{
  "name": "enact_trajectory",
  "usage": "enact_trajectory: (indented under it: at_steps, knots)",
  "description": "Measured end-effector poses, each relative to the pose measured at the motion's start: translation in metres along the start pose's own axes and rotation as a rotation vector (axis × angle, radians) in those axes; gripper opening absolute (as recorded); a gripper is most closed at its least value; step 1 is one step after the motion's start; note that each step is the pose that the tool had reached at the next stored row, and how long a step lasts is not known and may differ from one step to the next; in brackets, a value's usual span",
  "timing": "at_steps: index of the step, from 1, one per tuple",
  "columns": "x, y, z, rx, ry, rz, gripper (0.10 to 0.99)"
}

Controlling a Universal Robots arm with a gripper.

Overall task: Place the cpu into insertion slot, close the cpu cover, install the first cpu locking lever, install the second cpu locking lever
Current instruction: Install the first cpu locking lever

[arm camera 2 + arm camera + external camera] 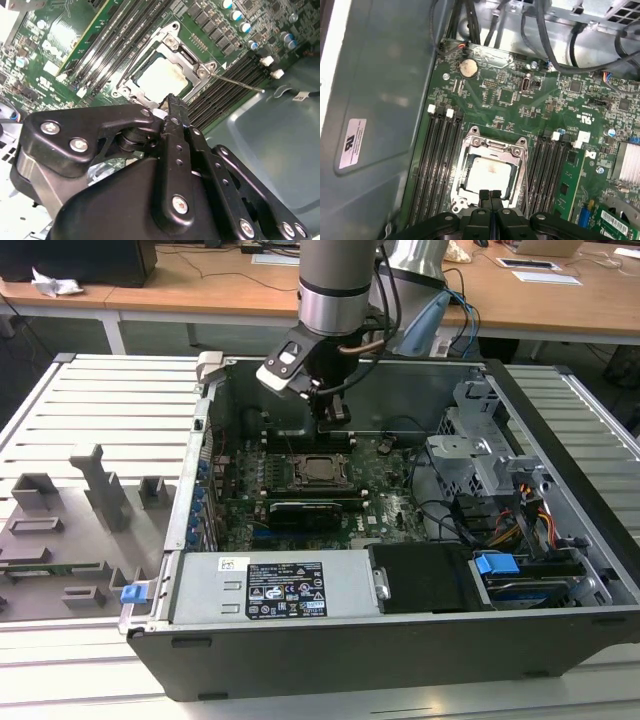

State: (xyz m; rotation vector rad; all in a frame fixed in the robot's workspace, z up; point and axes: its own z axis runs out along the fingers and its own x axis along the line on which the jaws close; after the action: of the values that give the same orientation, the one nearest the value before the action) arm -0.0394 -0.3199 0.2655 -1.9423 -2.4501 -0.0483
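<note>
The cpu (488, 175) shows its pale metal top inside the insertion slot (461, 199) on the green board. The silvery cpu cover (492, 147) lies flat around it, framing the chip through its window. A thin wire lever (240, 83) sticks out from one corner of the socket over the memory slots. My gripper (490, 193) hovers just above the socket's edge with its two black fingers pressed together and nothing between them. In the exterior view the gripper (334, 418) hangs inside the open case, slightly behind the cpu (320, 469). In the second wrist view the gripper's (173, 101) tip points at the cover (176, 44).
Black memory slots (437, 160) flank the socket on both sides. A power supply (270, 590) lines the case front, and a drive cage (480, 455) with cables stands at the exterior view's right. A grey fixture tray (70, 530) lies outside the case at the exterior view's left.
</note>
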Motion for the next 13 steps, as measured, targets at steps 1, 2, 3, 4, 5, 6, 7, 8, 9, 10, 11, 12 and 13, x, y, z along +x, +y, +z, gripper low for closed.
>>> enact_trajectory:
  at_steps: [1,2,3,4,5,6,7,8,9,10,11,12,13]
  knots:
    - [0.0,0.0,0.0,0.0,0.0002,-0.006,0.106]
    - [0.0,0.0,0.0,0.0,0.0003,-0.013,0.106]
    - [0.0,0.0,0.0,0.001,0.0004,-0.021,0.106]
    - [0.0,0.0,0.0,0.001,0.0005,-0.029,0.106]
    - [0.0,0.0,0.0,0.001,0.0007,-0.038,0.106]
    - [0.0,0.0,0.0,0.001,0.0008,-0.047,0.106]
    - [0.0,0.0,0.0,0.002,0.001,-0.061,0.106]
    - [0.0,0.0,0.0,0.002,0.0012,-0.071,0.106]
    - [0.0,0.0,0.0001,0.002,0.0013,-0.078,0.106]
    - [0.0,0.0,0.0,0.003,0.0014,-0.086,0.106]
    - [0.0,0.0,0.0001,0.003,0.0015,-0.093,0.106]
    - [0.0,0.0,0.0,0.003,0.0016,-0.103,0.106]
    - [0.0,0.0,0.0,0.003,0.0017,-0.108,0.106]
